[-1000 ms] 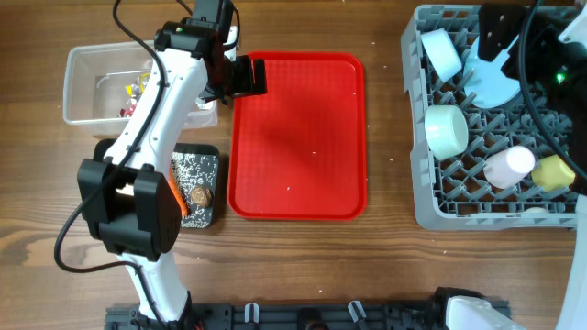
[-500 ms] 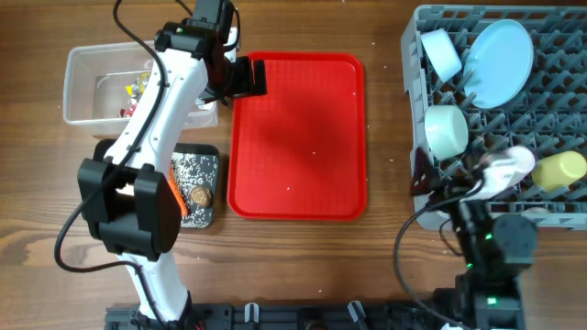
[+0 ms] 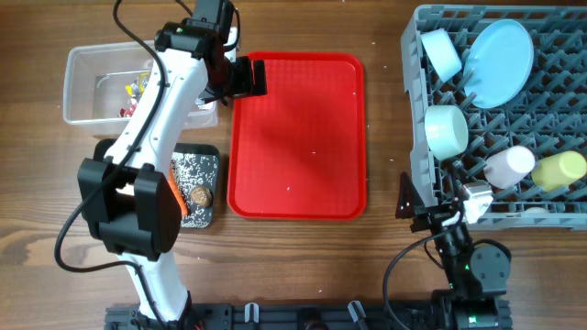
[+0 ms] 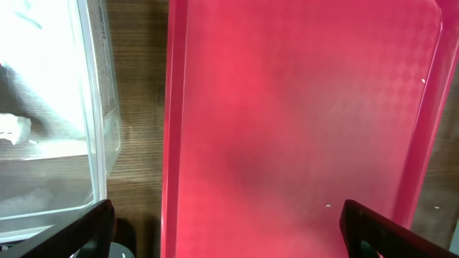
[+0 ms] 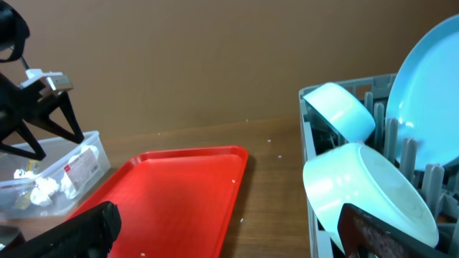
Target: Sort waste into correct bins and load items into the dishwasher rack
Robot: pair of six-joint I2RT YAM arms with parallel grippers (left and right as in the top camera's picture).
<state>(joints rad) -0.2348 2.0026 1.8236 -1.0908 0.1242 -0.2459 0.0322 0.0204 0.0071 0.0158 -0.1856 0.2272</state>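
The grey dishwasher rack [image 3: 412, 101] at the right holds the light blue plate [image 3: 500, 60], two light blue bowls [image 3: 443, 52] [image 3: 447, 130], the pink cup [image 3: 509, 165] and the yellow cup [image 3: 559, 170]. The clear tub [image 3: 87, 87] holds wrappers [image 3: 138, 87] and tissue [image 5: 46, 188]. The black tray [image 3: 204, 170] holds rice grains, the brown lump [image 3: 200, 194] and the carrot [image 3: 176, 197]. My left gripper [image 3: 246, 76] [image 4: 228, 236] is open and empty over the red tray's left edge. My right gripper [image 3: 438, 206] [image 5: 229, 236] is open and empty, low by the rack's front left corner. The spoon cannot be made out.
The flat red tray [image 3: 298, 137] lies in the middle with a few rice grains [image 4: 328, 206] on it. The left arm stretches from the table's front edge over the black tray and the tub. The right wrist view shows the rack's bowls [image 5: 373, 186] close at the right.
My right arm has drawn back from over the rack's far side to the table's front, by the rack's front left corner. The left arm has not moved.
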